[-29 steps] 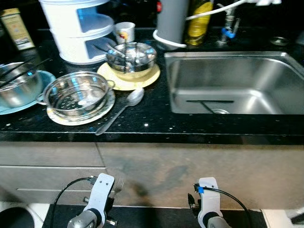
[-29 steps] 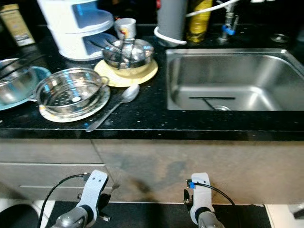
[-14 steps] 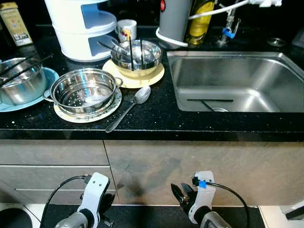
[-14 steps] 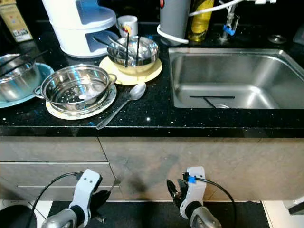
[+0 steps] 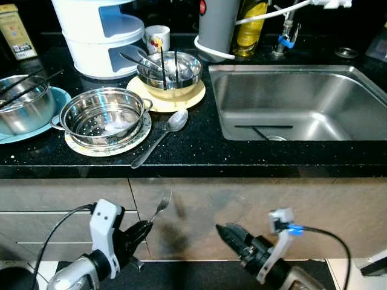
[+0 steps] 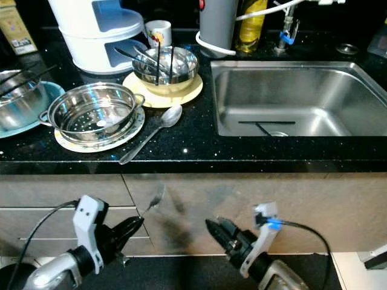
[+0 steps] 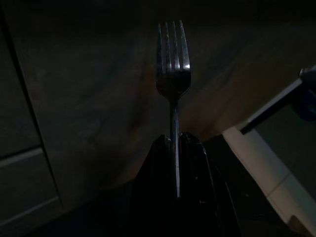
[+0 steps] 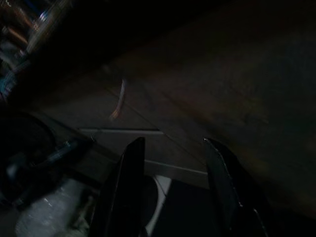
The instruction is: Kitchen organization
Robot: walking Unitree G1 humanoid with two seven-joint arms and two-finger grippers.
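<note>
**Steel shine on speckled black**

The worktop is black with pale speckles. A silver colander sits on a cream plate; another steel bowl rests on a yellow plate. The sink is grey steel.

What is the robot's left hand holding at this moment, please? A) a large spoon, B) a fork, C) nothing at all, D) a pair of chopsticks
B: the left hand is shut on the handle of a fork, whose four tines point away from the hand toward the cabinet front, below the counter edge.
</note>
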